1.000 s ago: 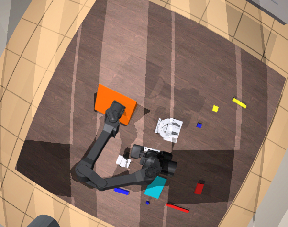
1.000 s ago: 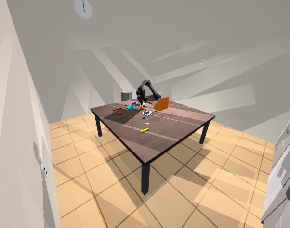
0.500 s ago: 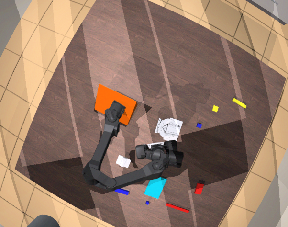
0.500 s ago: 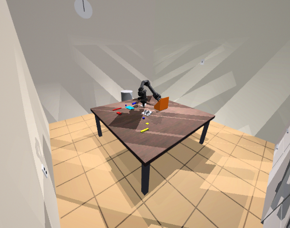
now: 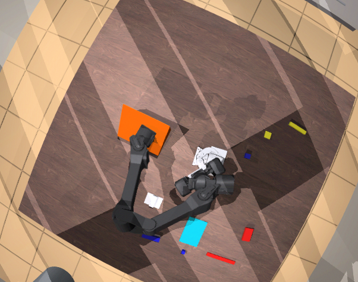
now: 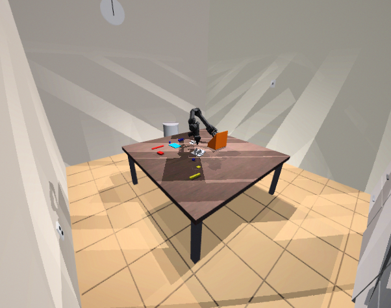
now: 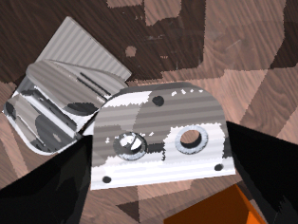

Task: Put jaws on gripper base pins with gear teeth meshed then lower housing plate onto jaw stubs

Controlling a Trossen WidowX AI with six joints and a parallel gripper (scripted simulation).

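My gripper (image 7: 158,135) is shut on the white housing plate (image 7: 195,111), gripping its two side edges. The plate has two large ringed holes and is held in the air above the table. The white gripper base (image 5: 220,151) (image 6: 199,154) (image 7: 71,40) lies on the table, up and to the left of the held plate in the wrist view. White curved jaw parts (image 5: 206,152) (image 7: 59,78) lie on the base. The plate and the arm cover part of the base and jaws, and I cannot tell whether the gear teeth mesh.
A small white block (image 5: 153,200) stands near the arm's base. An orange wedge (image 5: 143,116) (image 6: 221,140) stands beside the arm. A cyan sheet (image 5: 193,232), red pieces (image 5: 247,234) (image 5: 220,258), yellow pieces (image 5: 267,135) (image 5: 297,128) and blue blocks (image 5: 247,154) (image 5: 151,238) lie around.
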